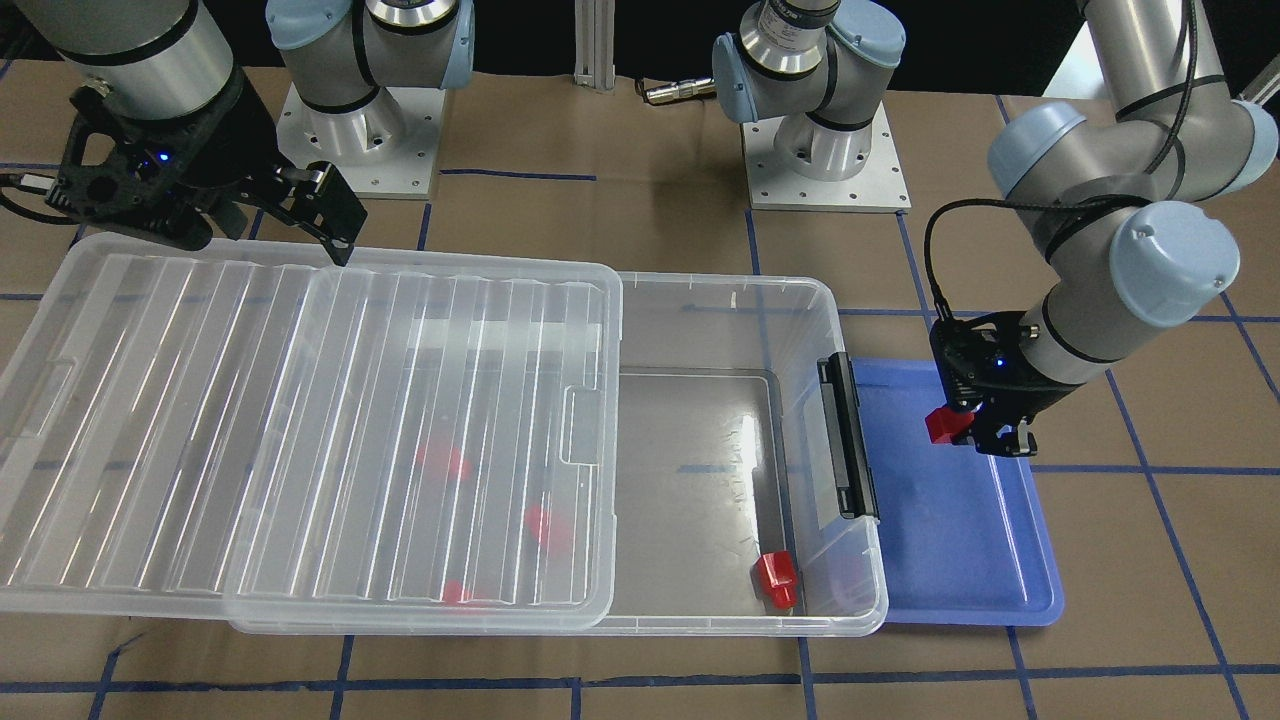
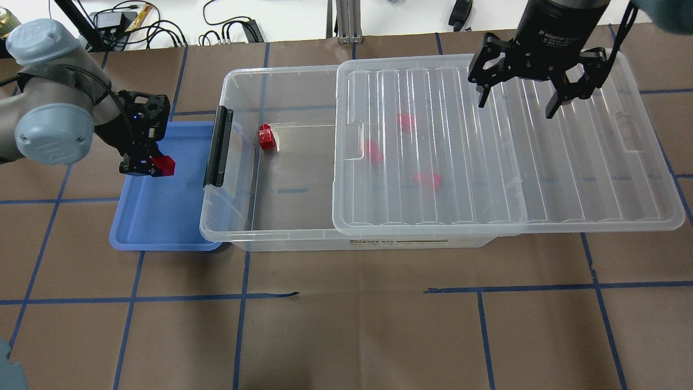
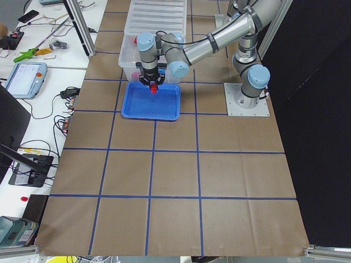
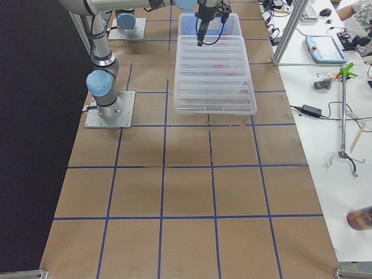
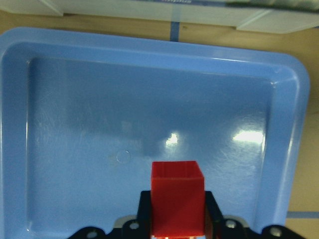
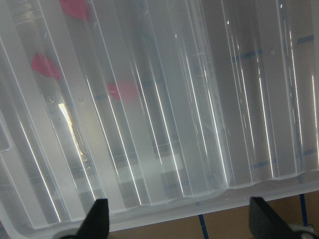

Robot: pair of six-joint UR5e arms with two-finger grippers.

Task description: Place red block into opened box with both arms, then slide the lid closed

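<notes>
My left gripper [image 2: 149,165] hangs over the blue tray [image 2: 162,216], shut on a red block [image 2: 164,166], which also fills the bottom of the left wrist view as the same red block [image 5: 177,199]. Another red block [image 2: 266,136] lies in the open end of the clear box [image 2: 238,216], near its black latch bar [image 2: 218,146]. Three more blocks show blurred under the ribbed lid [image 2: 487,157], which covers the box's right part and overhangs it. My right gripper [image 2: 533,100] is open above the lid's far edge, touching nothing.
The blue tray [image 1: 960,540] sits against the latch end of the box and holds nothing else. Brown paper with blue tape lines covers the table [image 2: 346,325]. The arm bases [image 1: 825,150] stand behind the box.
</notes>
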